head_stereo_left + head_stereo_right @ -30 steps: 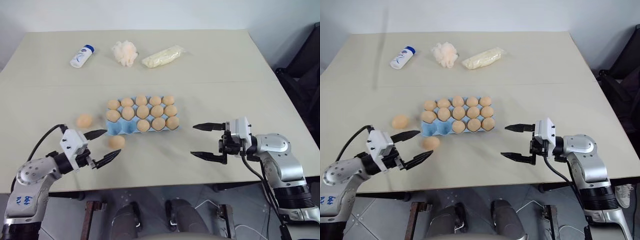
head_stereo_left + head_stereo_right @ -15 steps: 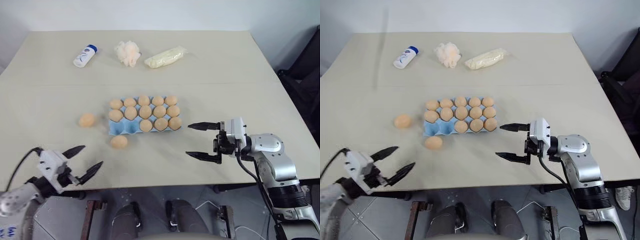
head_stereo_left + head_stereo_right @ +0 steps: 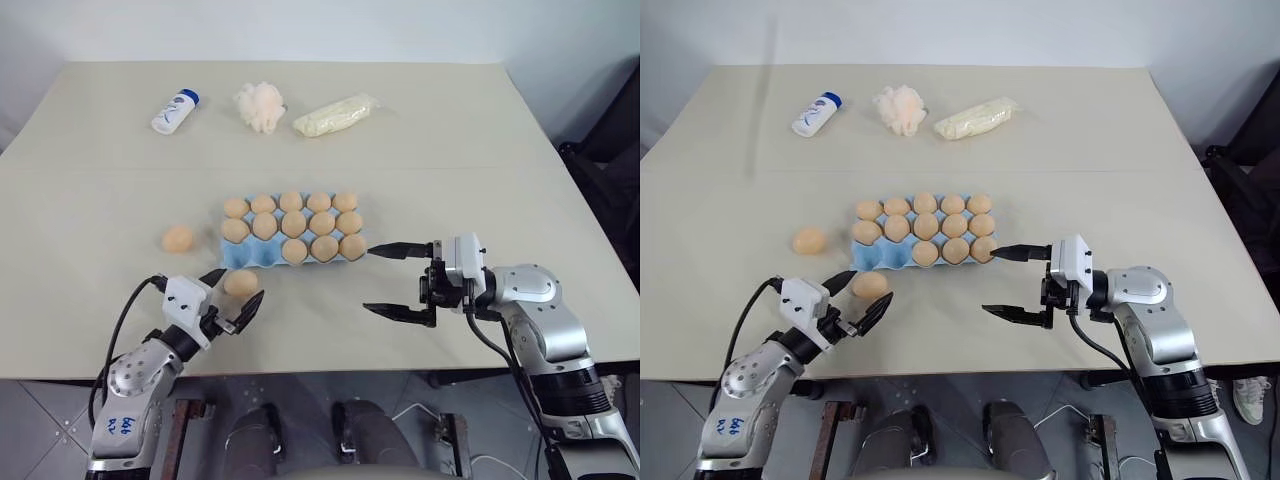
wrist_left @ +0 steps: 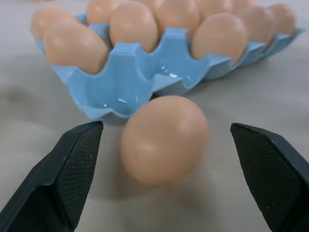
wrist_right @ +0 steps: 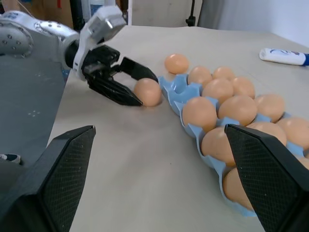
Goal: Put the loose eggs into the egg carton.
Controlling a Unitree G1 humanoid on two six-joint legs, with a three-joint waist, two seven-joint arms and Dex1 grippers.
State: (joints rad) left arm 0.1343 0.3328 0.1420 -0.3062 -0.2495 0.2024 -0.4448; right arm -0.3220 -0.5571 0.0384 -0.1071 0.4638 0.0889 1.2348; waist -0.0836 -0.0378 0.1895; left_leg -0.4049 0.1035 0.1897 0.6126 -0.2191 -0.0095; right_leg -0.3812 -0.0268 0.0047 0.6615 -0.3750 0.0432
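The light-blue egg carton [image 3: 246,256] lies mid-table and holds several tan eggs; its two front-left cups are bare. One loose egg [image 4: 164,137] rests on the table just in front of those cups. My left gripper [image 3: 243,284] is open, one black finger [image 4: 63,174] on each side of this egg, not touching it. A second loose egg [image 3: 177,238] sits on the table to the left of the carton. Near the carton's right end my right gripper [image 3: 368,280] is open and empty, pointing left, its upper fingertip close to the front-right egg.
Along the far side of the table lie a white bottle with a blue cap [image 3: 174,110], a pale fluffy puff [image 3: 262,105] and a yellowish wrapped packet [image 3: 335,113]. The table's front edge [image 3: 330,372] runs just behind both grippers. A dark chair [image 3: 610,150] stands off the right side.
My left gripper dipped back toward the table's front-left edge, then swung right and forward until its open fingers flank the near loose egg. The right gripper has moved a little left, toward the carton's right end.
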